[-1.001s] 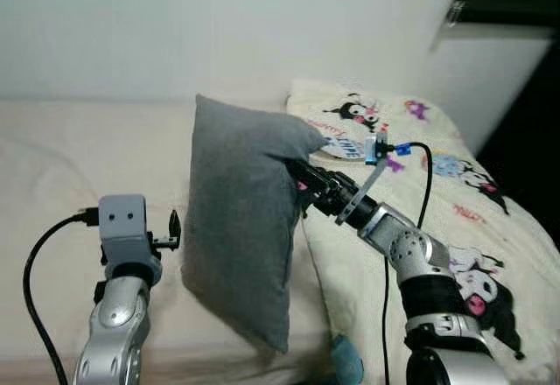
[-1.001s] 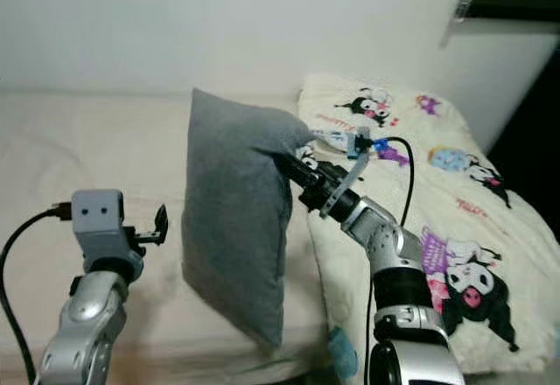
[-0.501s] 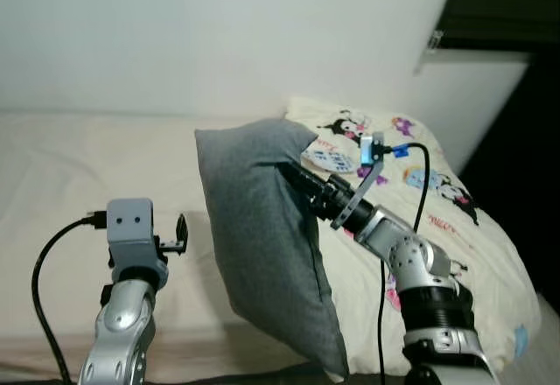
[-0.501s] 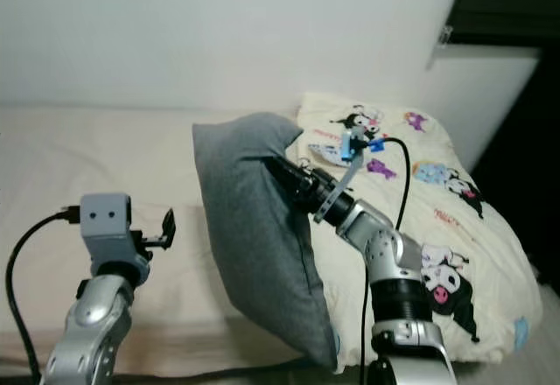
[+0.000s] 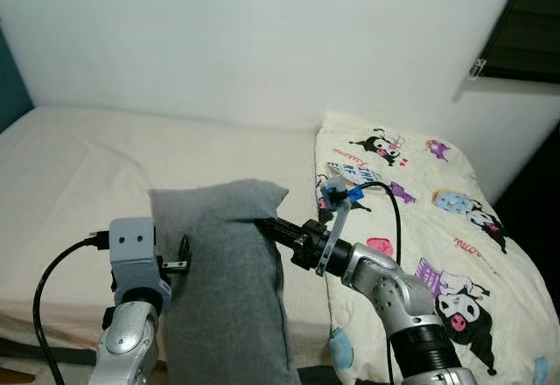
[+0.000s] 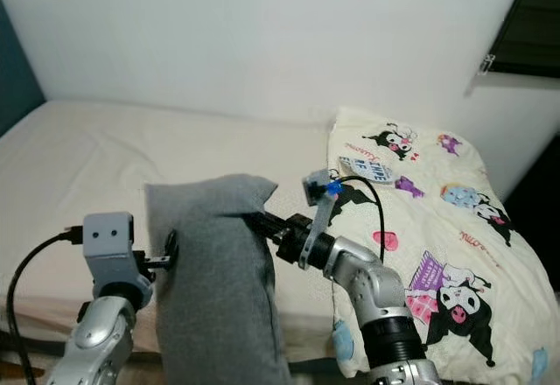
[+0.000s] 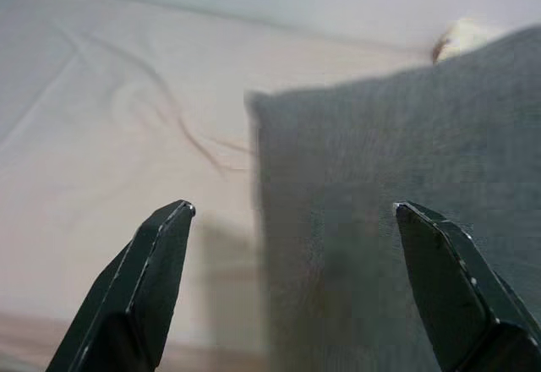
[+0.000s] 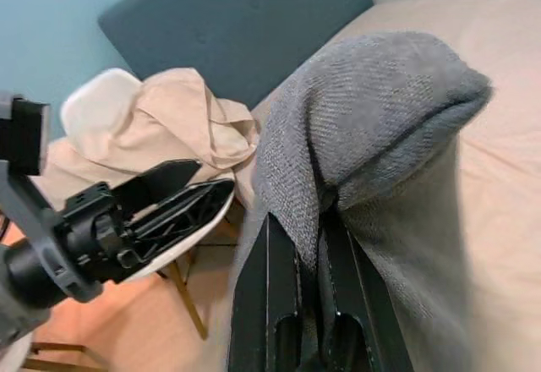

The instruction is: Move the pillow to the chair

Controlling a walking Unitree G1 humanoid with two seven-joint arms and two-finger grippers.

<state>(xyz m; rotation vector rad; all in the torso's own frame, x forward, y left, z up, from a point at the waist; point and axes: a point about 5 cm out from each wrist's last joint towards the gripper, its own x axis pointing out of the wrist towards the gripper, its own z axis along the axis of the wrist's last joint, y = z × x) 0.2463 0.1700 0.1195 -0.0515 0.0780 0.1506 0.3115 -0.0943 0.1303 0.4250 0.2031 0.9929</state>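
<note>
Grey woven fabric pillow [image 5: 223, 289] off bed [image 5: 105, 166], hanging at 6 o'clock. Right gripper [image 8: 308, 254] clamped on its upper corner. Left gripper [image 7: 296, 279] agape, empty, beside pillow. White chair with beige cloth [image 8: 144, 135] nearby; placement remains.

The right claw [image 6: 262, 221] carried the grey pillow [image 5: 223, 297] nearer and leftward, off the bed [image 5: 79, 175]. The pillow ended just beside the left claw [image 5: 182, 254], with its bottom past the bed's near edge.

White wall [image 5: 219, 44], beige bed [image 5: 79, 166], cartoon-print blanket [image 5: 455, 227], dark window [image 5: 534, 26]
</note>
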